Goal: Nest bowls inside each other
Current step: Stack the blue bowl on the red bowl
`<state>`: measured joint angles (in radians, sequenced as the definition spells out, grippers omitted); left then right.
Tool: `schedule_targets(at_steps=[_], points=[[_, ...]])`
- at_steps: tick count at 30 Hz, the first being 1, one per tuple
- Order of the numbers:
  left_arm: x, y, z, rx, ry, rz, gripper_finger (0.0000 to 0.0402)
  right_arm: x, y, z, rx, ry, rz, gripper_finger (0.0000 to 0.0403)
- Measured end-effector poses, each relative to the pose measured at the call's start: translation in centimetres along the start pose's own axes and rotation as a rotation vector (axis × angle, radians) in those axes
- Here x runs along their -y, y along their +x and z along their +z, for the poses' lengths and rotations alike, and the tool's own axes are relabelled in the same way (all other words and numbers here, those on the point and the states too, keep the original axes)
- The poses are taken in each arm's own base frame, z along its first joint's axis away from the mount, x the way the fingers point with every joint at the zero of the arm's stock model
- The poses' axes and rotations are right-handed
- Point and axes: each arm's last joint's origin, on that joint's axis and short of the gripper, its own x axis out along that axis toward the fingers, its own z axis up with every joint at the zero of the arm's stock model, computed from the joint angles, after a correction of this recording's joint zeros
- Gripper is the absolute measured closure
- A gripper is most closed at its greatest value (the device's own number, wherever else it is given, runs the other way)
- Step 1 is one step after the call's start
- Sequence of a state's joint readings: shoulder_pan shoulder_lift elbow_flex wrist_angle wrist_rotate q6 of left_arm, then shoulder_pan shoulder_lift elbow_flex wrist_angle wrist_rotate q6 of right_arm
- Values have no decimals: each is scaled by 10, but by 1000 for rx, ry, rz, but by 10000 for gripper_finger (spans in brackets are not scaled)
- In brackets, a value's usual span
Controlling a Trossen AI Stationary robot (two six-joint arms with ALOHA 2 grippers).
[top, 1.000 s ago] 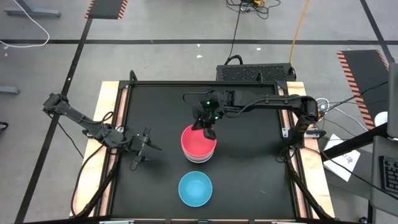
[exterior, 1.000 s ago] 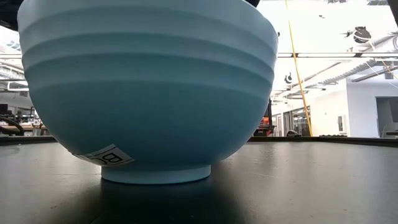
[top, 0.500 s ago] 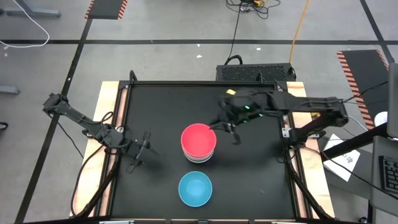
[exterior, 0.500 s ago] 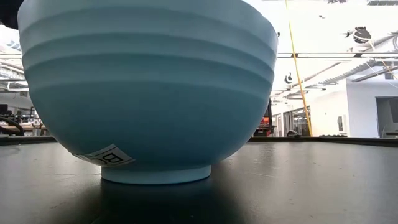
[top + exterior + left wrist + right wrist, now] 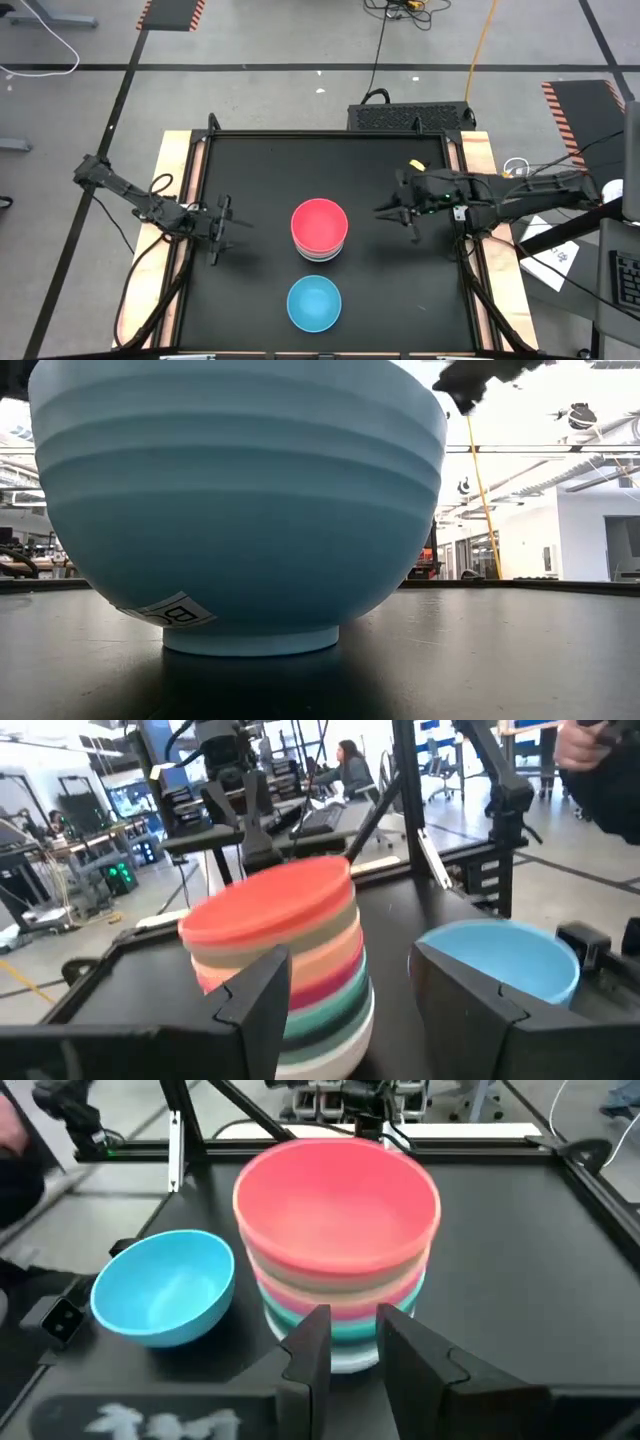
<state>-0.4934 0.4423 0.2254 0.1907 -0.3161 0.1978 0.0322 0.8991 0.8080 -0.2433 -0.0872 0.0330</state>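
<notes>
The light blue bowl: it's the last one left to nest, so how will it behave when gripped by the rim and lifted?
The light blue bowl looks like thin moulded plastic, so probably light and stiff. Its smooth wall may slip. It stands on a narrow foot ring, so a sideways push could tip it.

A grey floor (image 5: 270, 40) crossed by black tape lines (image 5: 300, 67) surrounds the wood-edged black table (image 5: 260, 160).
</notes>
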Motion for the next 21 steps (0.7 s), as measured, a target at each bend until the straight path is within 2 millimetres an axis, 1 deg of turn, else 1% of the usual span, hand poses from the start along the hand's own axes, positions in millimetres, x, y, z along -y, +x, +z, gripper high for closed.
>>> schedule_targets(at_steps=[3, 4, 7, 10, 15, 18, 21], points=[[1, -6, -19, 26, -10, 22, 192, 0, -11, -26, 44, 41, 3, 326], [1, -8, -24, 37, -14, 35, 192, 0, -14, -32, 68, 56, 5, 327], [0, -14, -31, 78, -27, 72, 192, -1, -22, -46, 120, 78, 24, 329], [0, -18, -36, 82, -26, 69, 192, -1, -27, -60, 129, 92, 31, 329], [-1, -21, -36, 72, -21, 44, 192, -1, -34, -73, 155, 88, 29, 329], [0, -22, -37, 67, -17, 35, 192, 1, -33, -92, 145, 92, -21, 329], [0, -21, -39, 45, -17, 20, 192, 7, -30, -115, 160, 154, -80, 330]])
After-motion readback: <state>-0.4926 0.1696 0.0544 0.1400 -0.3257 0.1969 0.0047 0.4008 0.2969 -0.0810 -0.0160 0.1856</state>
